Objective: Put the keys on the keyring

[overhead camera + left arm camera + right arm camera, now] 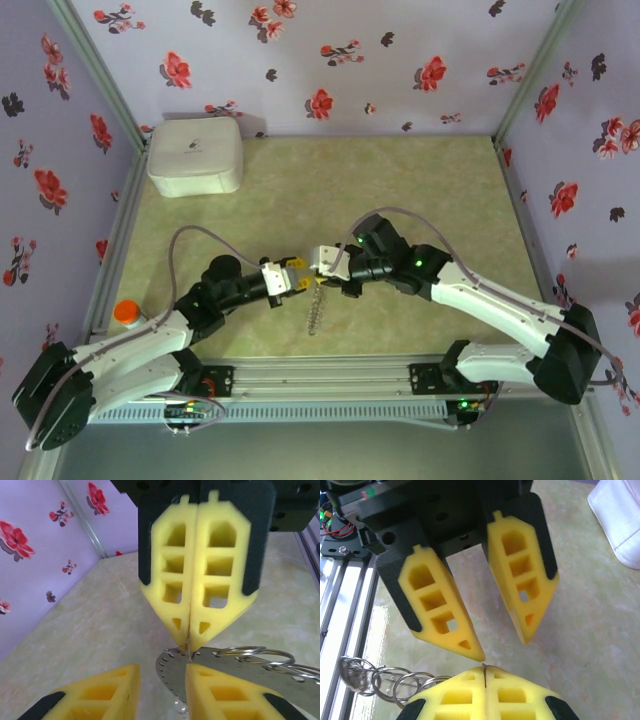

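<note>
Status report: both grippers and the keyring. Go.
Left gripper open, at keyring. Right gripper shut on its rim. Ring chain dangling below; no obstruction seen.

The right gripper (484,669) stood at the lower edge, its yellow jaws pressed together on a thin dark sliver, the keyring (484,676) seen edge-on. Facing it from above, the left gripper (501,647) held its jaws spread apart. Silver wire rings (385,682) looped at lower left near a metal rail (340,605); a white box (617,520) sat on the counter (590,630) at upper right
</note>
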Controlling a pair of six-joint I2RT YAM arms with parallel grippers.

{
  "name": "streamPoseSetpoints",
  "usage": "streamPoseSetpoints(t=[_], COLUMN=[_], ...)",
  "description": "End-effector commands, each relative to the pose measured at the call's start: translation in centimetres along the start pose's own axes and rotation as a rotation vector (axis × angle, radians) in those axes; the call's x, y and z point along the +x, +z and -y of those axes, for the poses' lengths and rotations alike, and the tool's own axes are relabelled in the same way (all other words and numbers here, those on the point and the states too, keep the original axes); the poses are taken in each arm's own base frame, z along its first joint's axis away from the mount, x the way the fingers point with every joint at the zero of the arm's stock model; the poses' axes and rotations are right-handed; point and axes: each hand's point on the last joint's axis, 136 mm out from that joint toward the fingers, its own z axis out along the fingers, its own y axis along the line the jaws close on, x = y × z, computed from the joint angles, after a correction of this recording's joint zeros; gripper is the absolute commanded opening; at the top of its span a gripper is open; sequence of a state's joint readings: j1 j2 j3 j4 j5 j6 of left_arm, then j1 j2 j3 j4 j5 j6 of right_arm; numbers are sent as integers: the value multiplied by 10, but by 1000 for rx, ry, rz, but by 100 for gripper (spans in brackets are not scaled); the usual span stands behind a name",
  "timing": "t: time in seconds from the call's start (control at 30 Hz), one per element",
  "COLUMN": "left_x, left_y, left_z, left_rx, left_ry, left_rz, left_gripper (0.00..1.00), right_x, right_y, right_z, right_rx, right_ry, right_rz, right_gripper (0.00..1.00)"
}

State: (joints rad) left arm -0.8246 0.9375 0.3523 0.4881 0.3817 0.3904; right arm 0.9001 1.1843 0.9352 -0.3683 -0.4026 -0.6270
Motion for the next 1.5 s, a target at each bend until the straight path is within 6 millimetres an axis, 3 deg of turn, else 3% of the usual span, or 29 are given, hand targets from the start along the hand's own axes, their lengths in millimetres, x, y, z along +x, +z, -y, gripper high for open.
streamPoseSetpoints(t=[0.0, 0.37, 0.5, 1.2, 1.47], left_x=[1, 22, 19, 17, 16], left_y=[1, 14, 19, 21, 20], left_z=[10, 27, 27, 43, 43], left_rx=[45, 99, 101, 164, 164], left_ry=[-33, -44, -45, -71, -63], left_rz=[20, -9, 15, 24, 29], left_gripper=[32, 31, 26, 22, 10], right_x=[0, 10, 11, 15, 25], right_y=[-6, 2, 4, 19, 23], right_z=[-3, -12, -12, -20, -23], right_rx=[20, 31, 39, 29, 11], right_ry=[-57, -145, -145, -162, -159], right_rz=[8, 9, 14, 0, -36], right_gripper=[0, 0, 0, 0, 0])
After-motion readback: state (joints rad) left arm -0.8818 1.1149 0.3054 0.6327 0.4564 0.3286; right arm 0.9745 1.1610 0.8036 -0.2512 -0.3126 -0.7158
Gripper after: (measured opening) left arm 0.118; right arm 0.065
